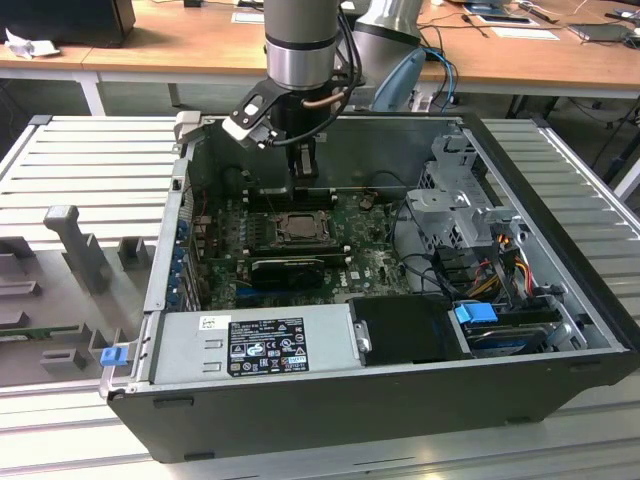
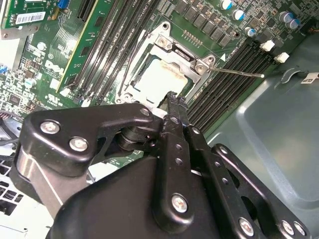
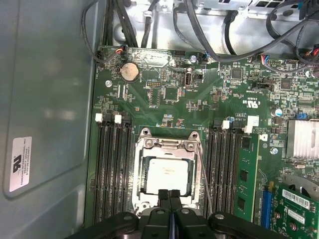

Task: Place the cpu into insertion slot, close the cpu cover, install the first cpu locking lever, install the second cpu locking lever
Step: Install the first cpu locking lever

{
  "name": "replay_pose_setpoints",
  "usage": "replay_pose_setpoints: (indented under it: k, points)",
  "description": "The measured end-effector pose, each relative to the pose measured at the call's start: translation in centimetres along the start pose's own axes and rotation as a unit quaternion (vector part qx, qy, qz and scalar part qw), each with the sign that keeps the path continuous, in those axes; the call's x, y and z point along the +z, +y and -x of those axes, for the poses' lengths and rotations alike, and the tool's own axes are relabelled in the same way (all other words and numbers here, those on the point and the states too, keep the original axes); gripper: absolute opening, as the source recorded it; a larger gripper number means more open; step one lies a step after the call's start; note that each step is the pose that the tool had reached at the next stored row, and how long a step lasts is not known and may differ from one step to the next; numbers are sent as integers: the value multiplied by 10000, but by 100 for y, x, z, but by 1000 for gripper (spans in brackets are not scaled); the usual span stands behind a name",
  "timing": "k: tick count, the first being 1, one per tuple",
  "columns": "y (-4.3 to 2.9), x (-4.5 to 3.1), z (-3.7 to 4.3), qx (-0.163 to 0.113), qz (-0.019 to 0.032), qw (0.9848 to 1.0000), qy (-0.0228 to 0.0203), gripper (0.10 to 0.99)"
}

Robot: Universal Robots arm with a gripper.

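Pincer [image 3: 170, 195] clenched, fingertips pressed together with nothing between them, hanging inside the open case [image 1: 350, 425] on the ribbed bench [image 1: 90, 150]. In the exterior view the socket is at 6 o'clock of the tips, close under them. Motherboard [image 3: 164, 107] lies flat on the case floor. Progress, my read: cpu cover [image 3: 167, 144] looks folded down, and the cpu [image 3: 167, 174] sits in the socket, grey top showing through the window, so steps one and two are done. One locking lever [image 2: 239, 72] juts free over the memory slots [image 2: 219, 102], so it is not latched and the levers are left to do. Can't tell if the tips touch the cover edge. Room, exterior view: power supply [image 1: 250, 340] at 6 o'clock of the socket, drive cage [image 1: 460, 210] at 3 o'clock, both well apart. Memory slots flank the socket closely, with the case wall just beyond one bank. Open overhead.
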State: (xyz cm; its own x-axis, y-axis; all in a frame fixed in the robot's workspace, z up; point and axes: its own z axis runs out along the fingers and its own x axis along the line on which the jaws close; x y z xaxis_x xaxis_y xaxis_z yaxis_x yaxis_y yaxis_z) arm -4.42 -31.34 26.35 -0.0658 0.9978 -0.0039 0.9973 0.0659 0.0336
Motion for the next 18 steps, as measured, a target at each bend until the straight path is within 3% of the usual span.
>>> replay_pose_setpoints:
  k: [10, 15, 17, 18]
  points:
    - [1, -35, 0, -1, 0, 10000, 0, 106]
    - [4, -111, 0, -13, 1, 10000, 2, 106]
    - [4, -112, 1, -76, 1, 10000, 3, 106]
    - [4, -112, 1, -246, 1, 9997, 8, 106]
